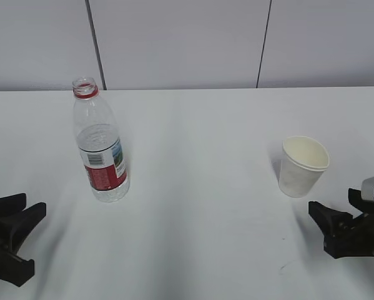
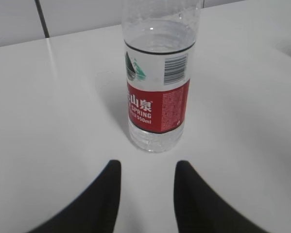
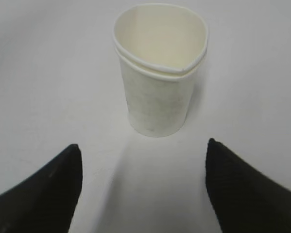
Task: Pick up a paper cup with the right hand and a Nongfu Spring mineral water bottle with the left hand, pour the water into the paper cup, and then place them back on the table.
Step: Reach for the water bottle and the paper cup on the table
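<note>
Bottle [image 2: 157, 82] label: "山泉", "SPRING", "550ml", barcode.

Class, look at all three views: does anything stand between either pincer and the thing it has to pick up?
Nothing visible does. Only bare table lies between the left pincer and the bottle, and between the right pincer and the cup. Both pincers are open and touch nothing.

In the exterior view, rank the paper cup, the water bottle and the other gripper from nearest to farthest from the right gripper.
From the right gripper:
1. The small cream-white tapered paper cup, just ahead of its fingers, on the right.
2. The tall clear plastic water bottle with the red-and-white label, left of centre.
3. The black left gripper, at the far left edge.
</note>
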`<state>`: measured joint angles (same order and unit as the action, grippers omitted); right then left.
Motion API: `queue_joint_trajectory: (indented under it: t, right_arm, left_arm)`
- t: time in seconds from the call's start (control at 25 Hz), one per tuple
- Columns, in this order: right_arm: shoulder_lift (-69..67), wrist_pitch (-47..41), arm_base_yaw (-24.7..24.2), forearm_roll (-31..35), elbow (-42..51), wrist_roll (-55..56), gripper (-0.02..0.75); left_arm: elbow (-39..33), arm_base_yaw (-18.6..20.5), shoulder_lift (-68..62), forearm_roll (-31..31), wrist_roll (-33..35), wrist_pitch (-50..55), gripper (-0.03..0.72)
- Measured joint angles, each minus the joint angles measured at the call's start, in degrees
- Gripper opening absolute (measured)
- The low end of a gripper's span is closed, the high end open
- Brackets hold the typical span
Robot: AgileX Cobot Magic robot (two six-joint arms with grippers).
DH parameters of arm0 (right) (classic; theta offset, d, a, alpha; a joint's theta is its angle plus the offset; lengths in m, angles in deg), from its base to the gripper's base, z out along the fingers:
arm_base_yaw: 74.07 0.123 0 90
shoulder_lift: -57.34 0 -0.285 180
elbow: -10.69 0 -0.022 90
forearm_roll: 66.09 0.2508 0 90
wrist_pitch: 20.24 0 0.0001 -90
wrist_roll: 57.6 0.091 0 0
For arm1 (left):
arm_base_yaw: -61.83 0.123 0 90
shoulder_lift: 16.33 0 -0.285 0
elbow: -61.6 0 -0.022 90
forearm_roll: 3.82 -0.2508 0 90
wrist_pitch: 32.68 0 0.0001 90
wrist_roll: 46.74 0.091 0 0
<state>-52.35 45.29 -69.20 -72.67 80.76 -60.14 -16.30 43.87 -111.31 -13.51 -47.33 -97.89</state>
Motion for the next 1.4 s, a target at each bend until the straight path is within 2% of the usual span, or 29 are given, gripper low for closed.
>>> queue_joint_trajectory:
  t: [0.8,1.4]
  right_arm:
    - [-2.7,0.27,0.0,2.11,-1.01,0.04,0.587]
    - [-9.63,0.27,0.0,2.13,-11.07,0.13,0.588]
  left_arm:
    - [0.0,0.0,0.0,0.69,0.0,0.0,0.24]
    - [0.0,0.0,0.0,0.69,0.0,0.0,0.24]
